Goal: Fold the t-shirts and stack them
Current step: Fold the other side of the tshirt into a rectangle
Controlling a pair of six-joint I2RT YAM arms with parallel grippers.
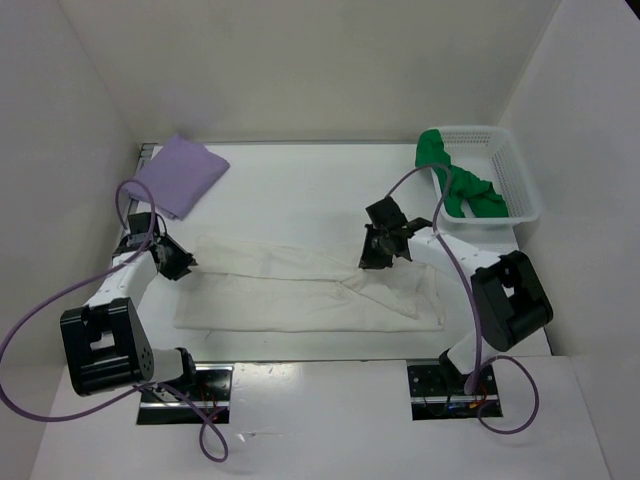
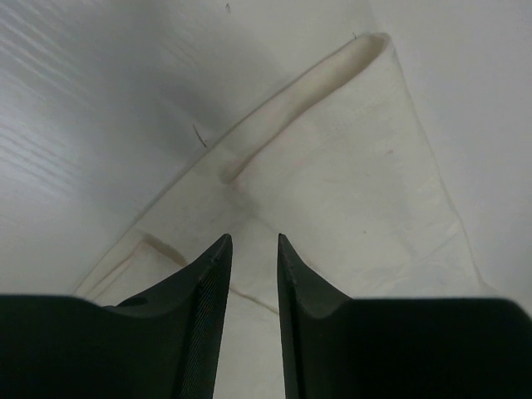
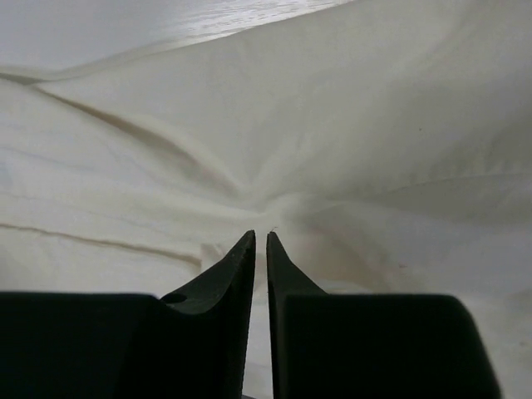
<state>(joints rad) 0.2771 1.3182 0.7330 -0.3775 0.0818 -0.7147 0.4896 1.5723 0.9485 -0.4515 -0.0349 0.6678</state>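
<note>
At table centre the white t-shirt (image 1: pixel 290 292) is lying flat, right gripper (image 3: pixel 260 235) pinching it at 3 o'clock, left gripper (image 2: pixel 253 238) hovering parted at 9 o'clock, risking a one-sided, skewing pull.

My left arm (image 1: pixel 122 285) reaches forward along its own side, wrist bent inward. My left gripper (image 2: pixel 251 241) points down, its jaws a narrow gap apart. My right arm (image 1: pixel 460 255) angles inward from the elbow. My right gripper (image 3: pixel 260 236) is nearly closed, pinching the white t-shirt (image 3: pixel 374 125).
</note>
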